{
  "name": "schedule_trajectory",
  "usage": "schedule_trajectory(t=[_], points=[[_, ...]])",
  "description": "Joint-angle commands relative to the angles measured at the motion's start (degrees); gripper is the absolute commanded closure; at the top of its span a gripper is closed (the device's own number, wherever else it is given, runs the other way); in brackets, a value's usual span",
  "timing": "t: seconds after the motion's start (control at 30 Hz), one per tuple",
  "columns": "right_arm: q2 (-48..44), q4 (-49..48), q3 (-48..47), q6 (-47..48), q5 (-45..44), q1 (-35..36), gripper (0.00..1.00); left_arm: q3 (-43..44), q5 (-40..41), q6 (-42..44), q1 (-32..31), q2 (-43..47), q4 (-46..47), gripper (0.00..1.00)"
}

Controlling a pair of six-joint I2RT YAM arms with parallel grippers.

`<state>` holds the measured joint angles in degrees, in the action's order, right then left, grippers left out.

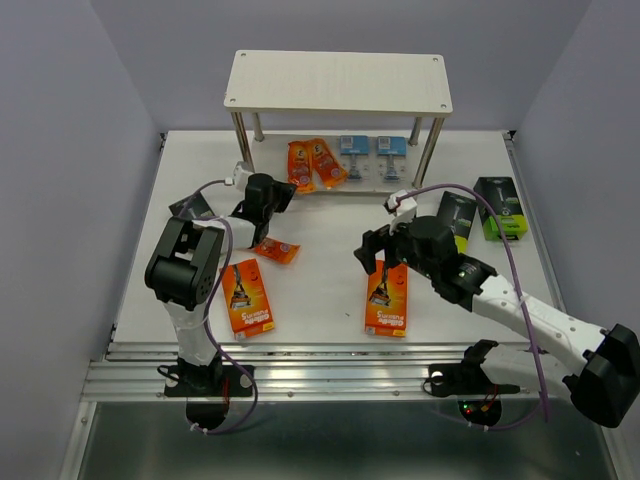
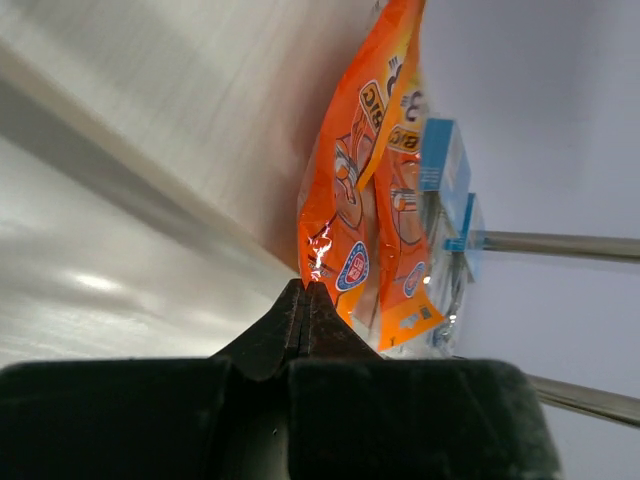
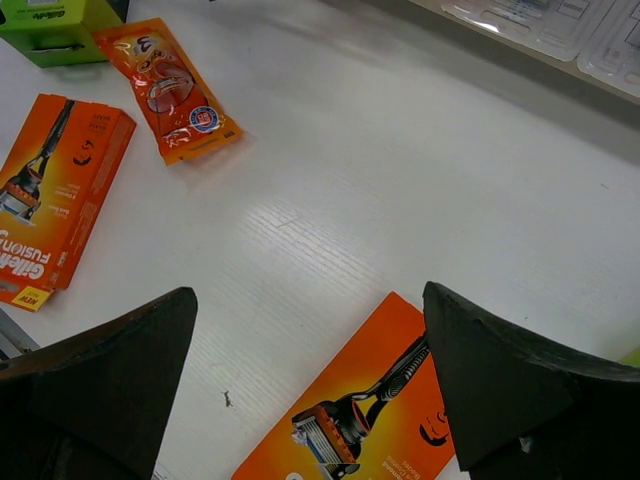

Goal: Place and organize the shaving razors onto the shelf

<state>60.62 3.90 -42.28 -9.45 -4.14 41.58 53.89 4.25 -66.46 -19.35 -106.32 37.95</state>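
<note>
Top view: fixed, high behind the near edge of the table (image 1: 330, 225), looking down and forward to the shelf (image 1: 338, 82) at the far side. Left wrist: low, near table level, close on two packets (image 2: 350, 200) (the pair seen inside the shelf from above). Right wrist: close overhead, angled down on boxes (image 3: 360, 430), also shared with top view.
</note>
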Motion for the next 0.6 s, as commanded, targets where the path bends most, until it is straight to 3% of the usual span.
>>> schedule_trajectory(t=[0.0, 0.57], points=[[-2.4, -1.1, 0.1, -0.3, -0.8, -0.4, 0.00, 3.6, -0.5, 0.4, -0.1, 0.4, 2.7, 1.00], [-3.2, -1.1, 0.4, -0.5, -1.5, -0.4, 0.00, 10.0, -1.0, 0.5, -0.2, -3.8, 0.9, 1.00]])
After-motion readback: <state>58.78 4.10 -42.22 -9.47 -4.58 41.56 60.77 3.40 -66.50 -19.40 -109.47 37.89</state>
